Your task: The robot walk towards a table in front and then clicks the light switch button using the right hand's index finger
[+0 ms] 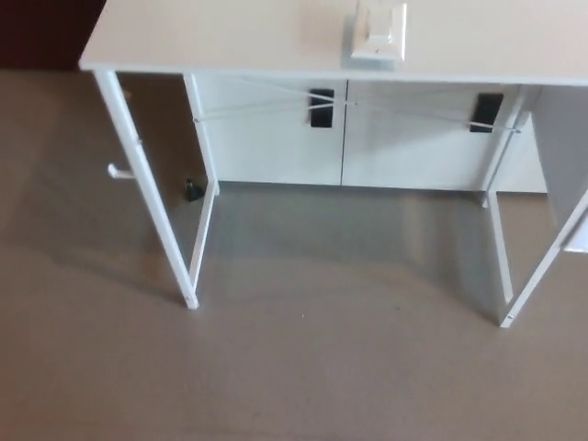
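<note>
Nearest the camera, a bare stretch of grey-brown floor (294,367) is seen across the lower half of the head view, with nothing lying on it. No part of the robot is shown: neither the left hand nor the right hand is in view, so the state of their fingers cannot be told

Farther on, a white table (230,41) is stood on thin white metal legs. The front left leg (147,188) is planted on the floor at picture left, and the front right leg (542,271) is seen at picture right, running up out of the frame edge. Thin crossed braces (276,103) are strung between the rear legs under the tabletop. A small dark object (193,190), too small to be identified, is seen on the floor by the rear left leg

Behind the table, white cabinet doors (276,138) are seen, each fitted with a black handle (322,107)

Nearer than the cabinet doors, on the tabletop near its front edge and right of centre, the light switch (378,32) is laid flat, a white plate partly cut off by the top of the frame
</note>
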Robot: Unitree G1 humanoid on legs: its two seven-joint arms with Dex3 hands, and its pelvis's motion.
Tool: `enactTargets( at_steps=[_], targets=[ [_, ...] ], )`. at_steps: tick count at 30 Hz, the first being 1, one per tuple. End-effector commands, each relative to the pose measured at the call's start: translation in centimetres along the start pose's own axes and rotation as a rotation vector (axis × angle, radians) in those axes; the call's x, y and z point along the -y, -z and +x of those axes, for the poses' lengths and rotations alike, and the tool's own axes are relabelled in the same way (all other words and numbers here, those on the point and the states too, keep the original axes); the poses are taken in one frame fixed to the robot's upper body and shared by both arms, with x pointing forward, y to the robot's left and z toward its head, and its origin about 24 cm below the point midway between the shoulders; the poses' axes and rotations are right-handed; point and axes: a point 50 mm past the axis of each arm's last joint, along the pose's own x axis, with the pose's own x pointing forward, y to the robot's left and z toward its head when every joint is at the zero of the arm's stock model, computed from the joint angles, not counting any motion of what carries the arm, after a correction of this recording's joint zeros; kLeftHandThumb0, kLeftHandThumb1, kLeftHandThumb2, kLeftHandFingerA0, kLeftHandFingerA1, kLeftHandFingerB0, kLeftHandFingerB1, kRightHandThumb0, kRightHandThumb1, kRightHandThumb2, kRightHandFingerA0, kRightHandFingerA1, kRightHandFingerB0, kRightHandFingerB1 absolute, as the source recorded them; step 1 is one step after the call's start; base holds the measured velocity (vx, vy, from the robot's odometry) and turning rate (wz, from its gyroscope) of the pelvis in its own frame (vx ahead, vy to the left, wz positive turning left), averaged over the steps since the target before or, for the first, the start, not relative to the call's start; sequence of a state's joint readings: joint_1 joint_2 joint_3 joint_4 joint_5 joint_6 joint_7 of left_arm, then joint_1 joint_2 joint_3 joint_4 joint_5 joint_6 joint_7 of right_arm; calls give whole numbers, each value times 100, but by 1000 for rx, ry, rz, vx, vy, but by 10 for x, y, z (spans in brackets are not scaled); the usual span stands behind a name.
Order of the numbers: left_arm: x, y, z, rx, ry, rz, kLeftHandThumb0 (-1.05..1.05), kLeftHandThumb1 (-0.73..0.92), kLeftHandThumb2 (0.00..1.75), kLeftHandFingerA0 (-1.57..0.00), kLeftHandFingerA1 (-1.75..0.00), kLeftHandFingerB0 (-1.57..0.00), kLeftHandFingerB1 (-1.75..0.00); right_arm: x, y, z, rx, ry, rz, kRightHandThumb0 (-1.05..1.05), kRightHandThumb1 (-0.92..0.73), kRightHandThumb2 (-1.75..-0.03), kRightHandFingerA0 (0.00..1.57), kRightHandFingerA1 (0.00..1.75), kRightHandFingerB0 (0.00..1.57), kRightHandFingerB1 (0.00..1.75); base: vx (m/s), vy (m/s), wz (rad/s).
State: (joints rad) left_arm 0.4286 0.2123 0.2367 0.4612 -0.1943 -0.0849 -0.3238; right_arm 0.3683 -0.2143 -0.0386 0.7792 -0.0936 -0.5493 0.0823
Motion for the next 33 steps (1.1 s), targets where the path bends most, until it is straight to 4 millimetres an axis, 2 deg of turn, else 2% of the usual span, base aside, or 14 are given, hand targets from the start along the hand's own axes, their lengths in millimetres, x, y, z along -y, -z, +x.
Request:
enactTargets(
  at_steps=[1,3,4,7,15,23,24,25,26,31,32,33],
  targets=[
    [-6,-2,0,-12,-26,26,-14,55,56,-43,-45,-46,-40,-1,3,-2,-9,4,-10,-55,-59,-58,69,78,43,49,300,61,-28],
    [-6,-7,2,-2,-29,24,-12,54,55,-43,-46,-47,-40,0,1,1,-1,-1,-12,-55,-61,-58,66,76,40,50,310,126,-20],
    [-5,-9,3,1,-31,19,-12,54,55,-44,-45,-47,-40,0,0,2,5,-11,-18,-56,-47,-86,62,75,36,58,373,149,-21],
    [-6,-12,4,5,-29,27,-13,55,55,-44,-45,-48,-40,1,-2,5,11,-17,-30,-54,-47,-87,60,72,35,58,364,259,-19],
    [-7,-13,4,7,-14,18,-10,56,56,-44,-46,-48,-41,0,-6,3,25,-32,-9,-55,-47,-87,59,73,34,58,221,145,3],
    [-6,-16,4,11,-11,42,-13,55,55,-44,-46,-48,-41,0,-8,3,25,-33,-24,-55,-47,-87,63,75,37,58,200,-106,-3],
    [-6,-17,4,14,-10,47,-12,55,56,-45,-46,-48,-41,0,-9,4,30,-34,-23,-52,-62,-58,64,70,41,49,287,-221,20],
    [-6,-16,5,15,-10,50,-13,55,56,-45,-46,-48,-41,0,-9,4,30,-35,-28,-55,-47,-88,61,74,37,58,290,-211,-12],
    [-6,-16,5,14,-10,47,-12,55,56,-45,-46,-48,-41,0,-9,4,31,-36,-33,-53,-62,-58,64,69,41,49,166,-123,9],
    [-5,-16,5,11,-2,47,-12,55,56,-45,-46,-48,-40,0,-10,4,29,-36,-34,-53,-61,-58,63,67,40,48,101,-10,-8],
    [-5,-16,5,13,2,58,-12,56,56,-45,-46,-48,-40,0,-10,4,28,-36,-35,-54,-47,-87,60,72,35,57,84,88,-6],
    [-4,-19,7,22,8,66,-13,56,56,-45,-46,-47,-40,1,-12,6,36,-37,-35,-55,-47,-87,61,75,37,59,16,83,-3]
  ],
)
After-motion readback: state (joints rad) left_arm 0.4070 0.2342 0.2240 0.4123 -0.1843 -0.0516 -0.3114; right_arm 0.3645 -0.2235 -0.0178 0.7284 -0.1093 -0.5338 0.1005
